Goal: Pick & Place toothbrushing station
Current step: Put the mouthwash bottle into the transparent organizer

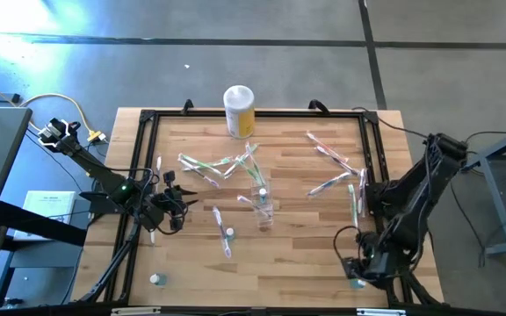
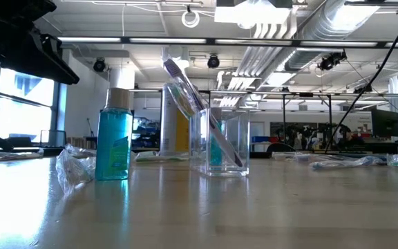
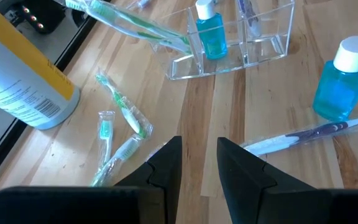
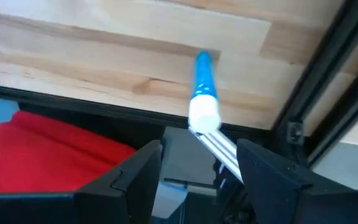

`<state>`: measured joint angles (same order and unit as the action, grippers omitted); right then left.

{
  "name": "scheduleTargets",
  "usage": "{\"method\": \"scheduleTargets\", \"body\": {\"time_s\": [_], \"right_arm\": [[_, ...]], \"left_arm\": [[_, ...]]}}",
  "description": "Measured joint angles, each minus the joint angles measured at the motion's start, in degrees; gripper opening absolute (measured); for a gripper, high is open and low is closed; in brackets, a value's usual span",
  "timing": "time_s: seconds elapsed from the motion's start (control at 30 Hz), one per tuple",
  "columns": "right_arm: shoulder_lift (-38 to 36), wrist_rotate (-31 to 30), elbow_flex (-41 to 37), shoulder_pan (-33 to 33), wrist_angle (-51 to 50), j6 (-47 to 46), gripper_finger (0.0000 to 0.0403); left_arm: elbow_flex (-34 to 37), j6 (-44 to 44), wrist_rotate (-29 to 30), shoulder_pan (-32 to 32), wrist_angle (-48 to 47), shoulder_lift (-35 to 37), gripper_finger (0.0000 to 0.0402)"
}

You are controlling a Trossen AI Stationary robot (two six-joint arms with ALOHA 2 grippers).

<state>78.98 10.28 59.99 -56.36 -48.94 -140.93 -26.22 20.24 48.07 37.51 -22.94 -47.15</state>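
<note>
The clear cup (image 1: 263,207) (image 2: 220,142) (image 3: 229,43) stands mid-table. A toothbrush (image 2: 192,97) leans in it, and a small blue bottle (image 3: 211,34) is inside. Several wrapped toothbrushes lie flat on the wood, some far left of the cup (image 1: 213,167) and some far right (image 1: 336,171). My left gripper (image 1: 172,209) (image 3: 199,142) hovers left of the cup, open by a narrow gap with nothing in it. My right gripper (image 1: 358,270) (image 4: 199,146) points steeply down over the near right corner and is partly open. A blue white-capped bottle (image 4: 202,93) shows beyond its gap, untouched.
A white-lidded yellow canister (image 1: 239,110) (image 3: 23,81) stands at the far edge. A black frame (image 1: 143,175) (image 4: 316,93) rims the tabletop. More blue bottles stand on the wood (image 3: 344,78) (image 2: 114,138) (image 1: 156,279). A purple-and-white toothbrush (image 3: 316,134) lies by my left fingers. Something red (image 4: 55,155) lies off the table's edge.
</note>
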Motion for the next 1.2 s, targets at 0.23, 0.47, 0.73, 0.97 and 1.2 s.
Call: {"method": "scheduleTargets", "body": {"time_s": [0.23,0.47,0.73,0.97,1.2], "right_arm": [[5.7,5.4,0.0,0.2,-0.1,0.4,0.0203],[6.6,1.8,0.0,0.3,-0.3,1.5,0.0203],[6.7,2.2,0.0,1.0,-0.2,1.7,0.0203],[6.7,2.2,0.0,1.0,0.0,1.7,0.0203],[6.7,1.9,0.0,1.0,0.7,1.5,0.0203]], "left_arm": [[0.0,0.0,0.0,0.0,0.0,0.0,0.0095],[0.0,0.0,-0.1,0.0,0.0,0.0,0.0095],[0.0,0.1,-0.1,0.0,0.0,0.0,0.0095],[0.0,0.2,-0.1,0.0,0.0,0.0,0.0095],[0.0,0.2,-0.1,0.0,0.1,0.0,0.0095]]}}
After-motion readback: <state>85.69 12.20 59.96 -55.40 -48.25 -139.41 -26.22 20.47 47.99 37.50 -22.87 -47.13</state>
